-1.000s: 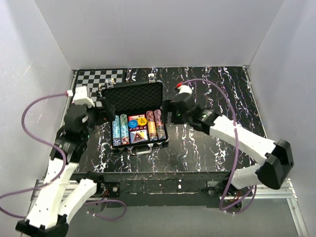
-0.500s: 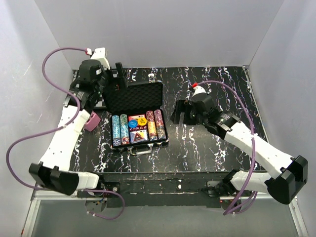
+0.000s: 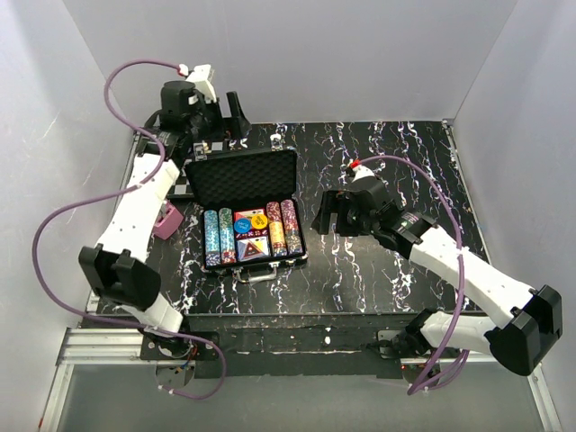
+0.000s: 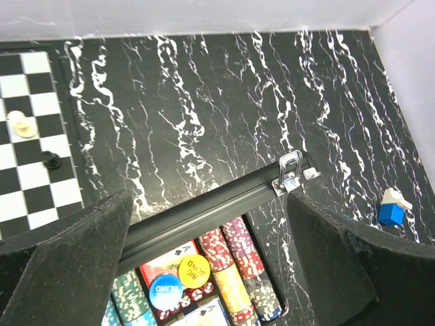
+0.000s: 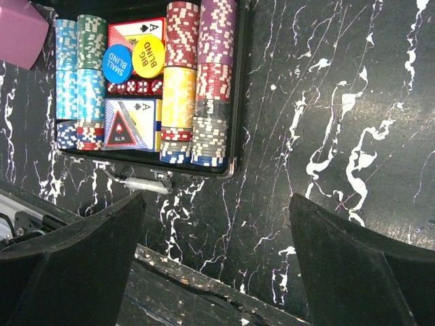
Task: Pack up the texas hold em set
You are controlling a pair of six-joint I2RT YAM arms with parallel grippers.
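The black ribbed rectangular briefcase sits left of centre on my black marbled table, lid standing up at the back. Inside, multicoloured chip rows run either side of the red and blue card decks. The black-and-white chessboard is in the far left corner behind it, and a small pink block is near its left side.

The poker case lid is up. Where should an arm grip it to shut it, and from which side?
Probably the lid's free top edge, beside the silver latch, from above and behind. The lid stands open, hinged along its lower edge, and the top edge is a thin straight bar that open jaws can straddle. The left gripper hangs open there.
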